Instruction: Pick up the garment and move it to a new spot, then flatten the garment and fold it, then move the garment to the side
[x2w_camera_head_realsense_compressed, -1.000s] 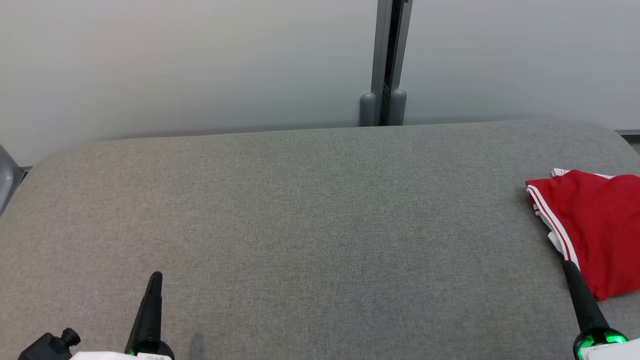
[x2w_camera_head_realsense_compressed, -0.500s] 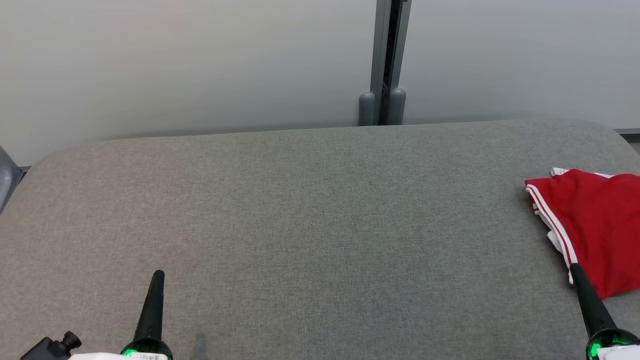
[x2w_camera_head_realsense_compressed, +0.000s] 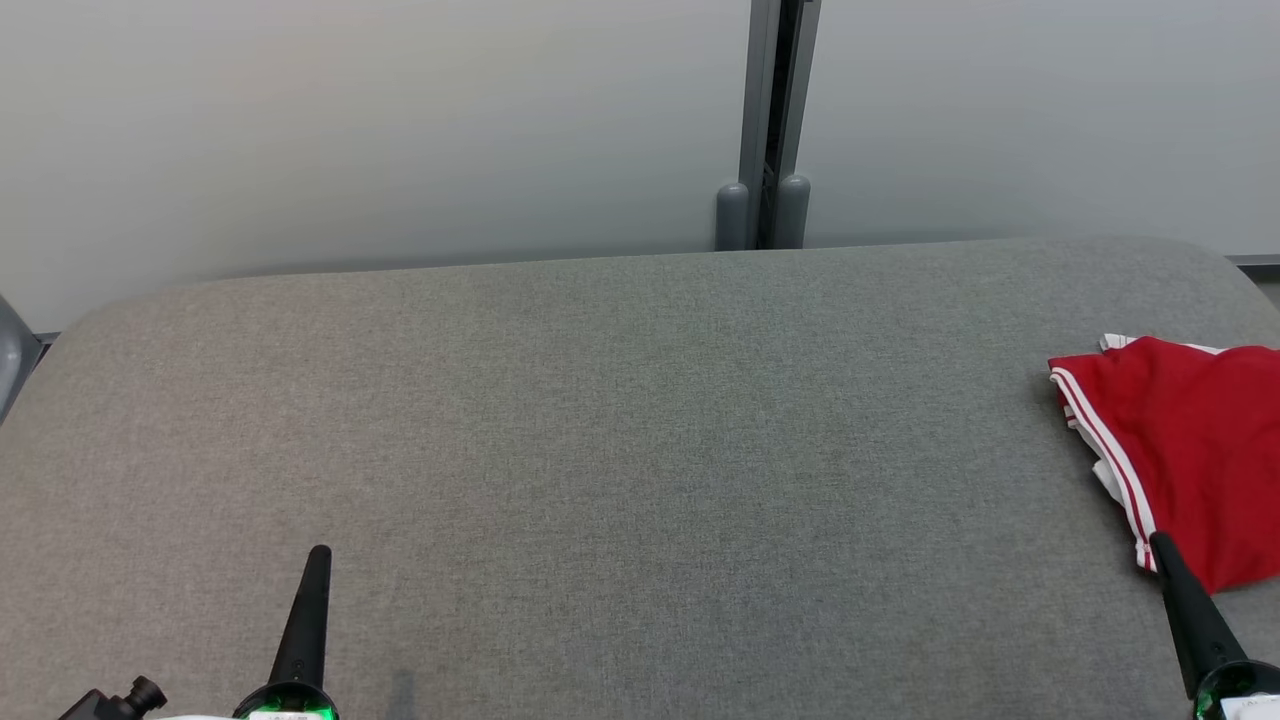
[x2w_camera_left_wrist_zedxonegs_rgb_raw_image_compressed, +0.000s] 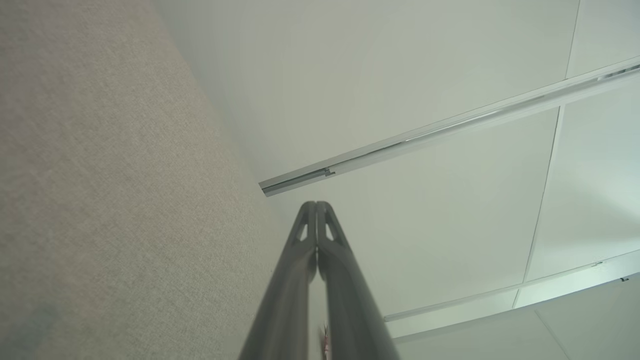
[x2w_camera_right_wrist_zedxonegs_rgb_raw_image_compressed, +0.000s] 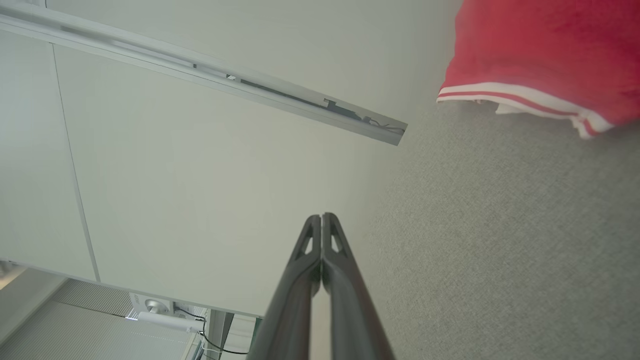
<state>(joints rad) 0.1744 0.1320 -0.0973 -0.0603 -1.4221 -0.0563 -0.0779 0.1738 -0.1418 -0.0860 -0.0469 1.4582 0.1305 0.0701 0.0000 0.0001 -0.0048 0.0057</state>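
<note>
1. The red garment (x2w_camera_head_realsense_compressed: 1190, 450) lies on the table (x2w_camera_head_realsense_compressed: 640, 450), just ahead of the right gripper (x2w_camera_head_realsense_compressed: 1160, 543) and a bit to its right.
2. In the head view the tip of the right gripper sits by the near corner of the garment. In the right wrist view there is bare table between the fingers and the cloth, so they are not touching.
3. The left gripper (x2w_camera_head_realsense_compressed: 320, 552) is well apart from the garment, which lies far off to its right.
4. Both grippers are pinched tight, with the two fingers pressed together, and they hold nothing.
5. The garment is soft red cloth, folded into a flat pile. It has white stripes along one edge and a bit of white cloth poking out.
6. The table top is grey woven fabric with round corners. The fingers are long, dark and thin, and come to a point.
7. There is one garment, and there are two grippers with two fingers each.
</note>
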